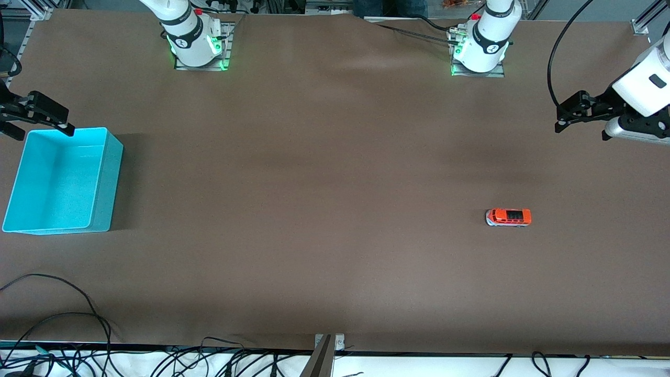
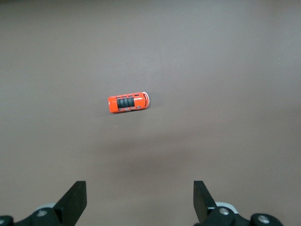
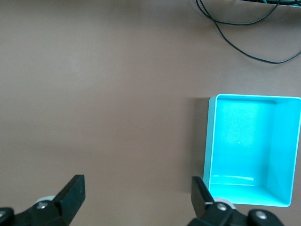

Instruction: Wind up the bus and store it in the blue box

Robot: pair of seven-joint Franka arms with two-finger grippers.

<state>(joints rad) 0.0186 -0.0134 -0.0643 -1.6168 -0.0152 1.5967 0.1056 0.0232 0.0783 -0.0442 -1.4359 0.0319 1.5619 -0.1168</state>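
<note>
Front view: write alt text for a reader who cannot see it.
A small orange-red toy bus sits alone on a brown table toward the left arm's end; an open blue box, nothing in it, sits at the right arm's end. The left gripper and right gripper hang open above the table's ends, holding nothing.

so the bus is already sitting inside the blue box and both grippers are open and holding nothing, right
Not quite. The bus is not in the blue box; it stands on the bare table toward the left arm's end, as the front view shows, and the box is empty. The rest holds: the left gripper and right gripper are open and hold nothing.
</note>
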